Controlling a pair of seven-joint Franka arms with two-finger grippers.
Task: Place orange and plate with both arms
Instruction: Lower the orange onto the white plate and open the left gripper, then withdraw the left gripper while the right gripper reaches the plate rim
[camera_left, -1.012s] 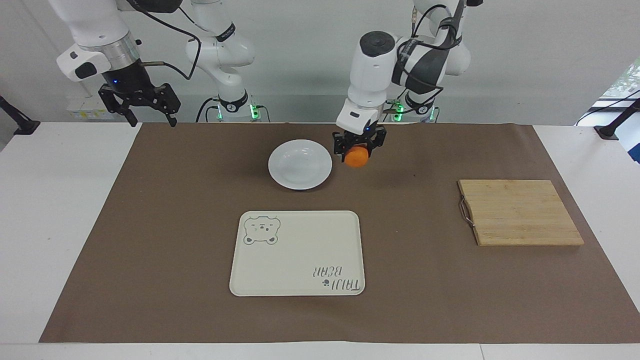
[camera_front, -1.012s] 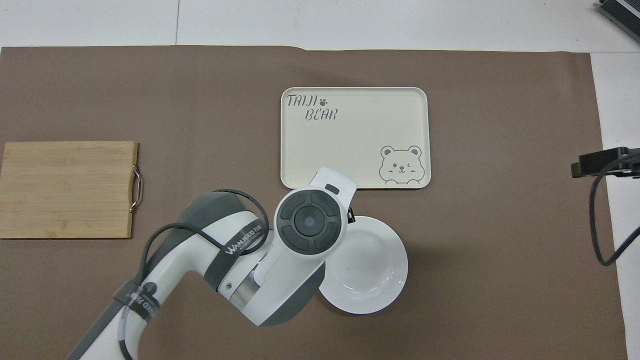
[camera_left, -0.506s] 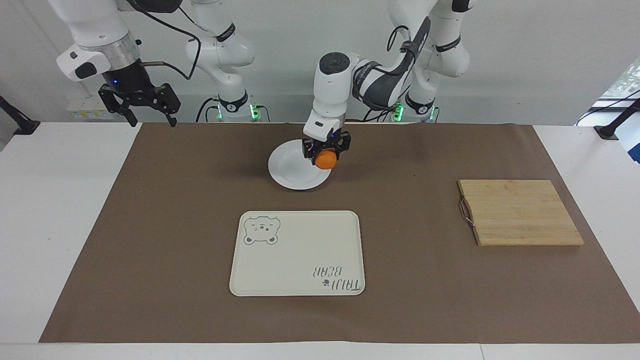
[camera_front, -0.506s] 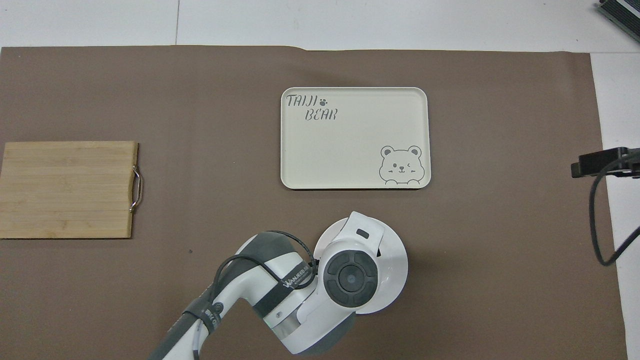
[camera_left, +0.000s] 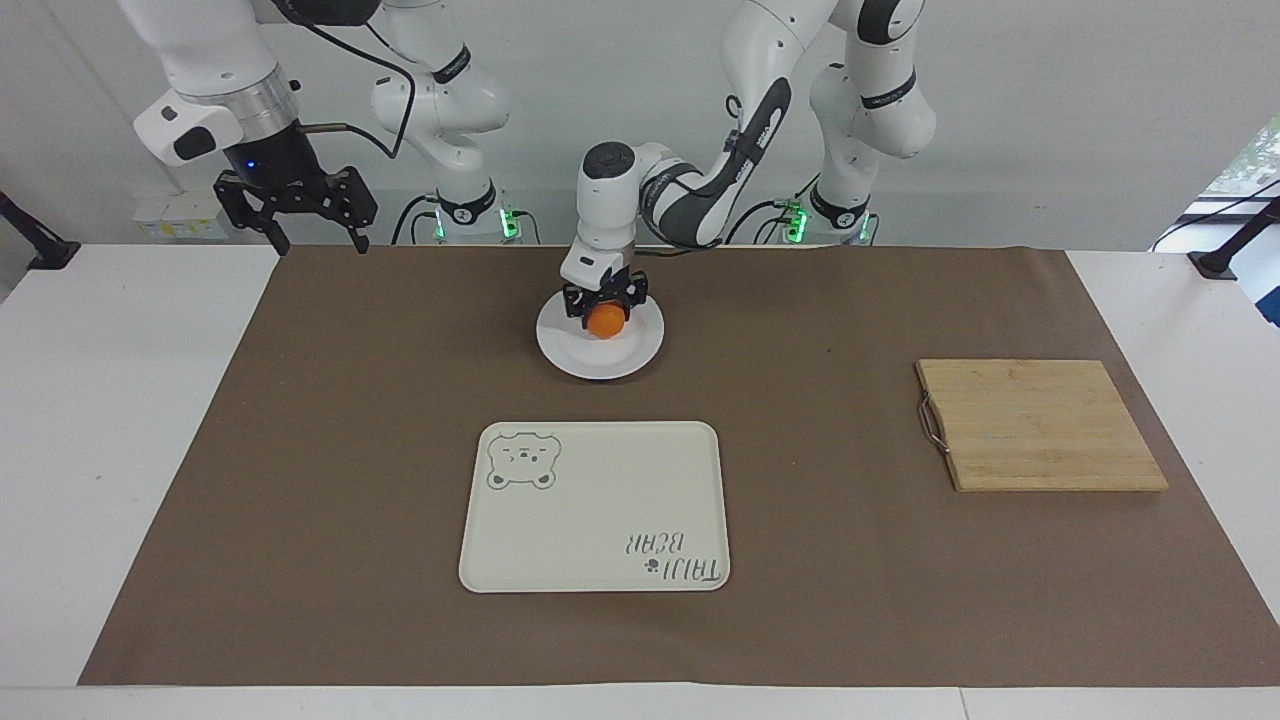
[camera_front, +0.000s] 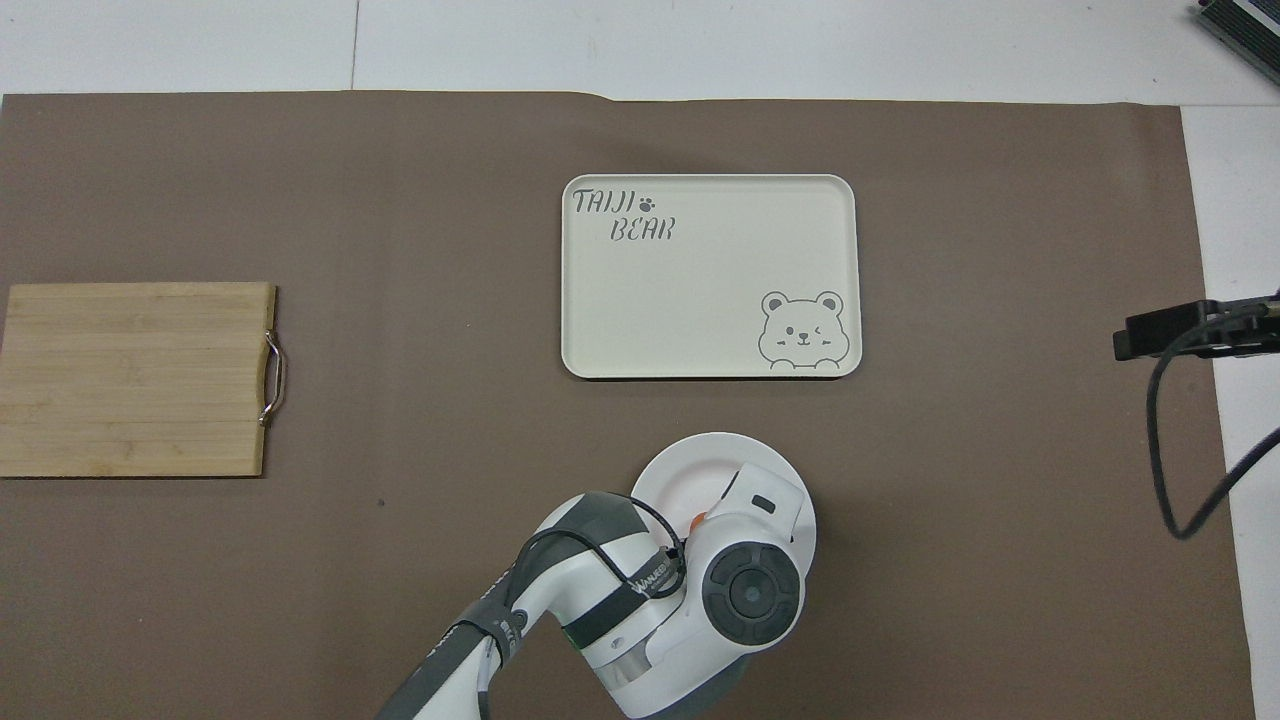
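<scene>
The white plate (camera_left: 625, 358) lies on the brown mat, nearer to the robots than the cream tray. My left gripper (camera_left: 604, 310) is opening to let go of the orange (camera_left: 606, 322) low over the plate's well. In the overhead view the left arm's wrist covers much of the plate (camera_front: 672, 473), and only a sliver of the orange (camera_front: 699, 520) shows. My right gripper (camera_left: 296, 215) hangs open and empty above the mat's edge at the right arm's end; part of it (camera_front: 1165, 331) shows in the overhead view.
A cream tray with a bear drawing (camera_left: 595, 506) lies farther from the robots than the plate. A bamboo cutting board (camera_left: 1038, 424) with a metal handle lies toward the left arm's end. The brown mat (camera_left: 300, 450) covers most of the table.
My left gripper has carried the orange from beside the plate to over its well and has come down lower. My right gripper has shifted slightly toward the table's middle.
</scene>
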